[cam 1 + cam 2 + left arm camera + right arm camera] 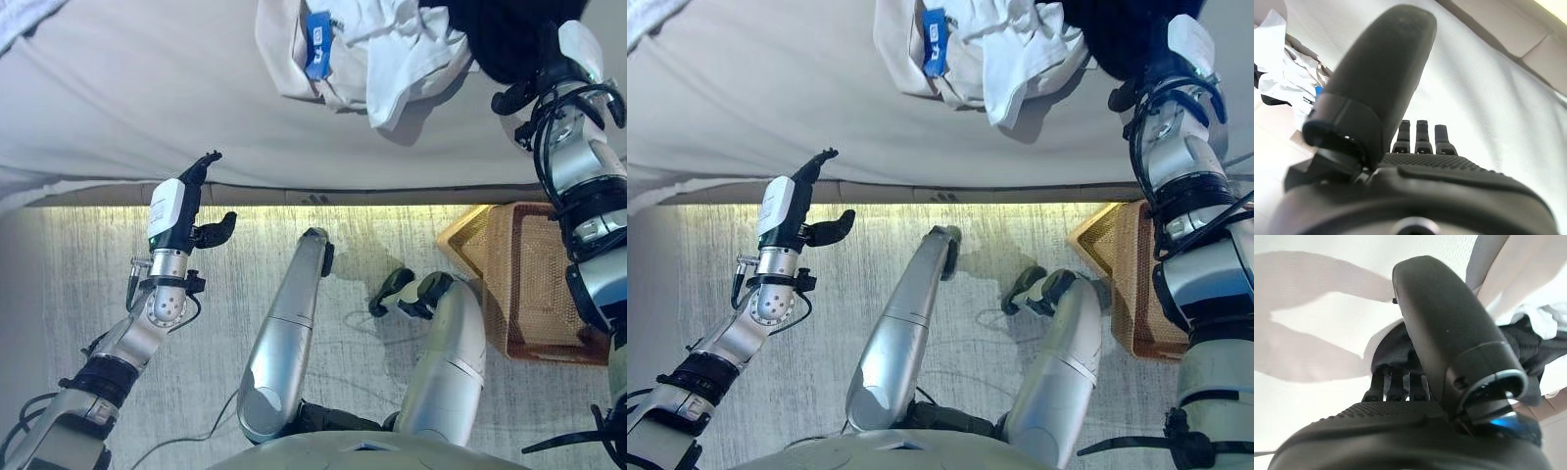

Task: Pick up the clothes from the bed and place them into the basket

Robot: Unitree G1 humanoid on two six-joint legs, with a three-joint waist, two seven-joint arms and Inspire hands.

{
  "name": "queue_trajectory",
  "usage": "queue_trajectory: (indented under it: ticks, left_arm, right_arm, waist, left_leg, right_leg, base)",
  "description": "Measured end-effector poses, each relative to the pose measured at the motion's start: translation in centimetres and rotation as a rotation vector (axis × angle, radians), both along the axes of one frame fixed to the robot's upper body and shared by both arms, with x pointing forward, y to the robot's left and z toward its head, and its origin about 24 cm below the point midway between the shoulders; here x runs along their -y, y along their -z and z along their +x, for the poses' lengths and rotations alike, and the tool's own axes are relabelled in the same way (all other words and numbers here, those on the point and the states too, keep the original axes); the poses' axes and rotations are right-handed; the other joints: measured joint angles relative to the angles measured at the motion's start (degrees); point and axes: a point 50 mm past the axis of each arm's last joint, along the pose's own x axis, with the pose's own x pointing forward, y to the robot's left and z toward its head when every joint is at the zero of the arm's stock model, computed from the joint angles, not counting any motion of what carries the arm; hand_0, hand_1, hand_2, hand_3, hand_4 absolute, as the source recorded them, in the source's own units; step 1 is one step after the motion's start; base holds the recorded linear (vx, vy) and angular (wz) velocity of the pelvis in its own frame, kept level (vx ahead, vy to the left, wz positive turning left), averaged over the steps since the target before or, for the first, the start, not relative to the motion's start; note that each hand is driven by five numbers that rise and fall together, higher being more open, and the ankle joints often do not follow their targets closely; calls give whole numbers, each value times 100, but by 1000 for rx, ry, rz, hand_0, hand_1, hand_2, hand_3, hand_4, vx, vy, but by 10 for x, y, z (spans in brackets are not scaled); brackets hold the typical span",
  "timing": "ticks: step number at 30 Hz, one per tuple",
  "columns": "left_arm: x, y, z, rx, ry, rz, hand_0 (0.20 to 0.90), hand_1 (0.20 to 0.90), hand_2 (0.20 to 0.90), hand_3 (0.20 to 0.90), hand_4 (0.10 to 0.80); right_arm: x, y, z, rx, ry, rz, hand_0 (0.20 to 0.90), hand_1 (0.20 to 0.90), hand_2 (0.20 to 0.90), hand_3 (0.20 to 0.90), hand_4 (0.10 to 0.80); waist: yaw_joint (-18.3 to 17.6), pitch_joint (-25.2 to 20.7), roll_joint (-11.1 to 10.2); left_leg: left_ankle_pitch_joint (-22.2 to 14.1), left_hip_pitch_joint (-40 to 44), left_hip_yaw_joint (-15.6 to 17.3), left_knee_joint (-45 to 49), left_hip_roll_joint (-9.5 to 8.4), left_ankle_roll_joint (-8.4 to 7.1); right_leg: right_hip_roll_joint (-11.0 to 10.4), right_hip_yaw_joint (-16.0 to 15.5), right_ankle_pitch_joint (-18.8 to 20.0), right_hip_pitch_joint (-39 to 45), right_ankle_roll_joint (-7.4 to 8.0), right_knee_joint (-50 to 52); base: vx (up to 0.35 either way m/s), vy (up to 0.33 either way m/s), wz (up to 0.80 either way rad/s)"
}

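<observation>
Right hand (549,73) over bed (147,98), fingers reaching into black garment (1391,350); whether curled on cloth or straight, cannot tell. White clothes (392,49) lie just beside black garment. Basket (544,284) on floor below right arm. Left hand (186,211) idle at bed edge, fingers straight, empty. Advice: gather deep fold before lifting, clear bed edge, then lower over basket.

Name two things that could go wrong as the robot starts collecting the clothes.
1. The right hand reaches into the black garment, which touches the white clothes; lifting may drag those along.
2. The basket sits on the floor beside the bed, so a loose garment could miss it.
</observation>
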Motion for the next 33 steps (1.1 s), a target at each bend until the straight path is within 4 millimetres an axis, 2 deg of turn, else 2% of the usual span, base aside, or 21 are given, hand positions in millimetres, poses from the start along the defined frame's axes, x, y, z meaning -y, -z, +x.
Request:
queue_trajectory:
  ticks: [2,9,10,11,12,13,19,23,28,31,33]
  left_arm:
    - [3,-5,-1,24,18,-5,900,900,900,900,800]
    - [-3,-11,-6,44,27,29,900,900,900,900,800]
    - [-3,-12,-6,46,29,32,900,900,900,900,800]
    - [-4,-13,-6,48,29,37,900,900,900,900,800]
    - [-5,-14,-7,48,30,43,900,900,900,900,800]
    - [-6,-13,-8,45,28,47,900,900,900,900,800]
    - [-13,-12,-13,41,3,42,900,900,900,900,800]
    - [-12,-11,-19,49,24,32,900,900,900,900,800]
    - [-9,-12,-22,60,45,28,900,900,900,900,800]
    - [-8,-12,-23,61,49,26,900,900,900,900,800]
    - [-8,-13,-23,62,50,25,900,900,900,900,800]
  right_arm:
    - [-1,-11,0,22,15,1,900,900,900,900,800]
    - [8,-28,-3,41,70,49,900,900,900,900,800]
    - [9,-29,-3,44,72,57,796,796,796,779,679]
    - [12,-30,-5,47,76,72,599,599,599,549,449]
    - [15,-29,-5,50,78,94,434,434,434,356,256]
    - [16,-30,-6,55,78,111,300,300,300,200,100]
    - [20,-34,-9,91,62,141,300,300,300,200,100]
    - [23,-35,-10,90,41,135,300,300,300,200,100]
    - [24,-31,-10,61,15,136,300,300,300,200,100]
    - [26,-26,-10,38,5,138,300,300,300,200,100]
    - [27,-20,-10,13,1,142,300,300,300,200,100]
  waist:
    - [49,0,0]
    - [85,0,0]
    - [94,0,0]
    - [108,0,0]
    - [117,0,0]
    - [128,0,0]
    - [146,0,0]
    - [140,3,-5]
    - [105,10,-17]
    - [102,13,-22]
    - [96,16,-28]
  left_leg:
    - [-8,-247,-34,187,-17,13]
    - [-86,-593,-43,505,-91,-19]
    - [-86,-614,-42,509,-92,-20]
    - [-88,-642,-42,510,-91,-21]
    - [-88,-650,-42,510,-88,-21]
    - [-88,-650,-36,510,-85,-21]
    - [-86,-636,-28,544,-80,-18]
    - [-153,-521,10,715,-69,92]
    - [-289,22,80,664,-41,231]
    - [-320,389,153,463,33,248]
    - [-331,633,195,302,41,268]
  right_leg:
    - [-13,15,-22,-222,-20,176]
    - [-113,69,-112,-516,-12,522]
    - [-113,73,-112,-535,-11,533]
    - [-113,72,-112,-555,-11,539]
    - [-116,68,-112,-556,-11,542]
    - [-116,71,-112,-555,-11,543]
    - [-120,74,-117,-530,-1,565]
    - [-142,121,-161,-398,59,676]
    - [-113,155,-177,158,94,489]
    - [-81,160,-173,506,100,221]
    - [-45,176,-140,741,158,35]
  base:
    - [-1,-43,5]
    - [5,-42,7]
    - [14,-56,8]
    - [13,-54,9]
    - [10,-49,8]
    - [12,-38,4]
    - [0,0,0]
    - [0,0,0]
    - [19,23,-5]
    - [56,27,-8]
    - [68,13,-6]
